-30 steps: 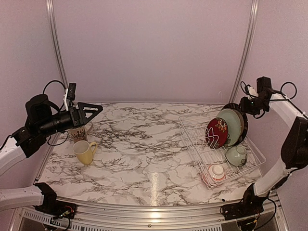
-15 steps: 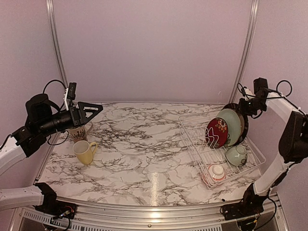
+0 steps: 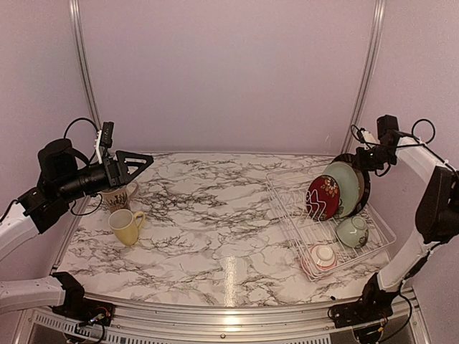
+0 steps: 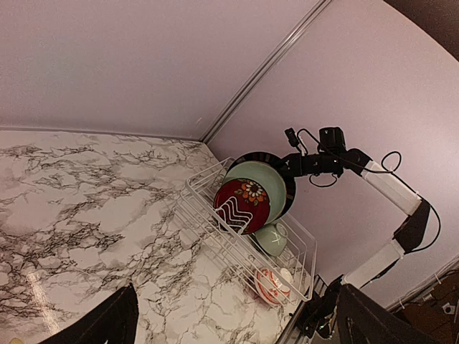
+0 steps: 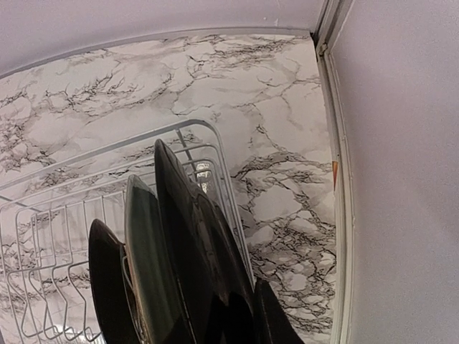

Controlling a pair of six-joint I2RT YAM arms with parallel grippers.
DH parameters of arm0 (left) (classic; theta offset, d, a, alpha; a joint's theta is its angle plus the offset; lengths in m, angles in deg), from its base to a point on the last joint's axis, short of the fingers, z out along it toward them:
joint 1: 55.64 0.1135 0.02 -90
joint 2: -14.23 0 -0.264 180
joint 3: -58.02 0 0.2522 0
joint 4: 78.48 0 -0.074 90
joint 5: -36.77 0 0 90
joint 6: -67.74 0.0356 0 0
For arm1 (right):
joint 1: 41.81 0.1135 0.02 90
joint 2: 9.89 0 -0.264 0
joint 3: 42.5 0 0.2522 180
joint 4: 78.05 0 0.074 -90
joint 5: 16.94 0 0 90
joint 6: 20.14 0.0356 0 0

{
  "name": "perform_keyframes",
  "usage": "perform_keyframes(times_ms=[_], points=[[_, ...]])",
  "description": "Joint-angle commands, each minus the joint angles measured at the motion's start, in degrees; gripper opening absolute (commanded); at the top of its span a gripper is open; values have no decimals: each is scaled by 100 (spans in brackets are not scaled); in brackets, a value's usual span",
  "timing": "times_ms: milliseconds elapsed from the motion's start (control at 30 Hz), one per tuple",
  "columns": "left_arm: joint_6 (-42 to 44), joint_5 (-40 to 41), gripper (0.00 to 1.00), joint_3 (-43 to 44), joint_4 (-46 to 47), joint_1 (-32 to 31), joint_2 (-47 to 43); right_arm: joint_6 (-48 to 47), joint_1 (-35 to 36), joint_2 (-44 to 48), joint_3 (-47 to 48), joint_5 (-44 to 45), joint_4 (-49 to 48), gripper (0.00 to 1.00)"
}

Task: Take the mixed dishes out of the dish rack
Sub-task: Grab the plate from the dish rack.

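Observation:
The white wire dish rack [image 3: 294, 215] stands at the right. In it are a red patterned plate [image 3: 324, 196], a pale green plate [image 3: 346, 183] and a black-rimmed cream plate [image 3: 364, 179], all on edge, with a pale green bowl [image 3: 352, 231] and a red-rimmed white bowl [image 3: 323, 256]. My right gripper [image 3: 361, 159] is at the top of the black-rimmed plate [image 5: 179, 229]. Its fingers are close together on the plate's rim in the right wrist view [image 5: 251, 301]. My left gripper [image 3: 136, 163] is open and empty above the cream printed mug [image 3: 118, 196]. The yellow mug [image 3: 127, 226] stands beside it.
The rack [image 4: 215, 236] and its dishes also show in the left wrist view. The marble table [image 3: 215, 215] ends at pale walls with a metal corner rail [image 5: 330, 107] close behind the rack. The right arm [image 3: 430, 215] rises along the right wall.
My right gripper has moved a little left and down onto the top of the black-rimmed plate. The left arm and the dishes have not moved.

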Motion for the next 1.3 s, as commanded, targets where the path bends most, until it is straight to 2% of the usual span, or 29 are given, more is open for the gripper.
perform_keyframes(times_ms=[0,100,233,267,300,333,500,667,733,867,967,1267], points=[[36,-10,99,155,30,-17,-28,106,191,493,374,444,-89,0],[25,-34,99,162,47,-17,-6,-13,323,611,292,920,-207,0],[17,-48,99,165,42,-17,-2,-75,432,652,256,1083,-246,0],[8,-45,99,165,39,-17,-10,-28,430,633,264,1186,-235,8],[11,-40,99,159,35,-17,-21,23,433,611,266,1307,-220,19],[12,-37,99,151,34,-17,-28,34,428,592,274,1300,-193,25],[36,-28,99,154,11,-17,-50,46,426,395,335,1244,-29,28],[89,-36,99,191,-30,-17,-37,71,406,307,431,1270,164,39],[125,-36,99,210,-46,-17,-24,77,352,243,446,1233,262,39],[149,-48,99,229,-48,-21,-22,26,269,84,433,1188,455,32],[169,-63,99,237,-56,-18,-20,-45,267,-20,504,852,583,31],[225,-32,99,234,-116,-17,-24,-185,268,-282,693,871,864,29]])
